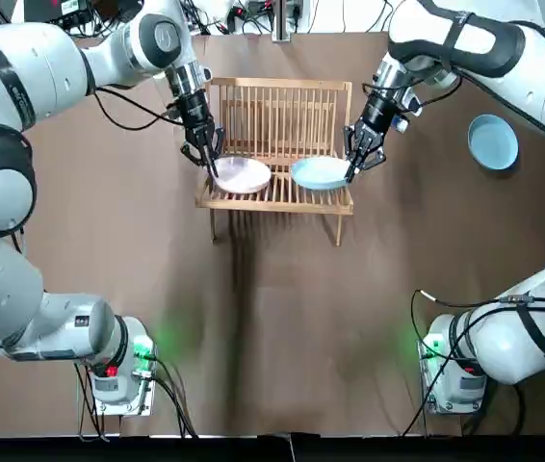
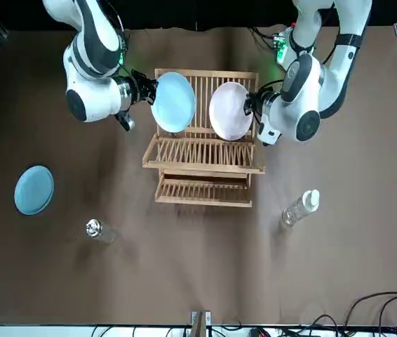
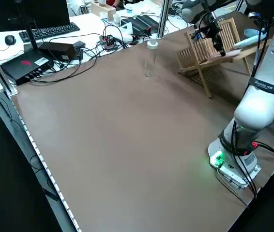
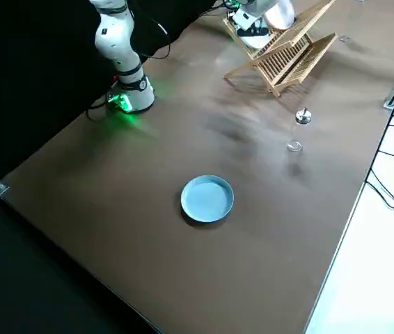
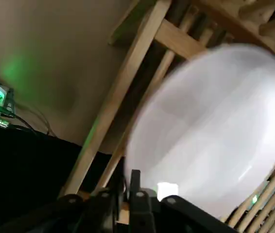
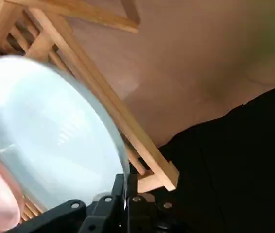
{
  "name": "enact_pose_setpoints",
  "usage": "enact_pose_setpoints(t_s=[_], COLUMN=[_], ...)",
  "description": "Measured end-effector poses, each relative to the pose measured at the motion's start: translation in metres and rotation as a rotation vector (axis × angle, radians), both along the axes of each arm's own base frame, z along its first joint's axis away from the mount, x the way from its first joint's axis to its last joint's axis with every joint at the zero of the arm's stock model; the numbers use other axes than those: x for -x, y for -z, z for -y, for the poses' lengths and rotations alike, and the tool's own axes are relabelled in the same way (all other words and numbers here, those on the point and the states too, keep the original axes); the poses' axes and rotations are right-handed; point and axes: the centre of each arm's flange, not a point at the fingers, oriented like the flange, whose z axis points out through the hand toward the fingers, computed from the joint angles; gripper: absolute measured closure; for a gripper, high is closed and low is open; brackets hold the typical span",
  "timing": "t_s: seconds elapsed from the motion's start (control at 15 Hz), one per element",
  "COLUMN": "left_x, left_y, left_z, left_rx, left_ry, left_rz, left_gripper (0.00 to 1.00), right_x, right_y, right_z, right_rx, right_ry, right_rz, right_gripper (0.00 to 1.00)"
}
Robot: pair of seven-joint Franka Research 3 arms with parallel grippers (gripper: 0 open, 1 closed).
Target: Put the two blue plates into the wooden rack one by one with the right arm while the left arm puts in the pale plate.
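Right gripper (image 1: 352, 171) pinched the rim of a round light-blue plate (image 1: 319, 173), tilting it on edge to suit the slots of the slatted wooden rack (image 1: 277, 111); left gripper (image 1: 212, 166) likewise clamped a round pale pink plate (image 1: 244, 176). Another blue plate (image 1: 493, 141) lay well apart.

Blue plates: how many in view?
2. One round blue plate leans in the wooden rack, held by the right hand; the other lies on the brown table, robot's right.

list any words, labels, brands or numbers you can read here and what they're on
No text can be read in any view.
Small dark print on the white arm link in the left side view: too small to read.
Red mark on the black box beside the table: blurred, unreadable.
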Motion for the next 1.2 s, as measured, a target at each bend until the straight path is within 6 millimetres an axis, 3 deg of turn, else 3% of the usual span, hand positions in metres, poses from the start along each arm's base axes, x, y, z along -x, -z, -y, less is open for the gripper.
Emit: enact_pose_setpoints(t_s=[0.2, 0.33, 0.47, 0.53, 0.6, 0.67, 0.8, 0.93, 1.07, 1.2], left_x=[-0.001, -0.01, -0.026, -0.041, -0.048, -0.056, -0.074, -0.089, -0.101, -0.11], left_y=[-0.002, -0.008, -0.02, -0.035, -0.044, -0.052, -0.068, -0.082, -0.096, -0.111], left_z=[0.002, -0.004, -0.016, -0.024, -0.028, -0.034, -0.053, -0.074, -0.093, -0.108], left_rx=[0.002, -0.003, -0.044, -0.085, -0.098, -0.104, -0.091, -0.072, -0.05, -0.041], left_ry=[0.001, -0.003, 0.03, 0.065, 0.082, 0.105, 0.169, 0.239, 0.268, 0.272], left_rz=[0.008, 0.04, 0.113, 0.189, 0.226, 0.266, 0.34, 0.405, 0.449, 0.471], left_gripper=[0.59, 0.42, 0.25, 0.1, 0.1, 0.09, 0.05, 0.02, 0.01, 0.01], right_x=[0.0, -0.001, -0.002, -0.002, -0.005, -0.012, -0.035, -0.056, -0.07, -0.089], right_y=[0.009, 0.009, 0.004, -0.011, -0.022, -0.036, -0.063, -0.075, -0.07, -0.059], right_z=[-0.002, -0.002, -0.003, -0.003, 0.001, 0.009, 0.045, 0.093, 0.144, 0.196], right_rx=[0.01, 0.008, -0.002, -0.024, -0.05, -0.085, -0.134, -0.129, -0.099, -0.057], right_ry=[0.006, 0.008, 0.001, -0.032, -0.06, -0.1, -0.205, -0.29, -0.363, -0.378], right_rz=[-0.002, -0.002, -0.004, -0.029, -0.033, -0.014, 0.083, 0.183, 0.251, 0.323], right_gripper=[0.91, 0.71, 0.69, 0.54, 0.47, 0.47, 0.36, 0.33, 0.18, 0.15])
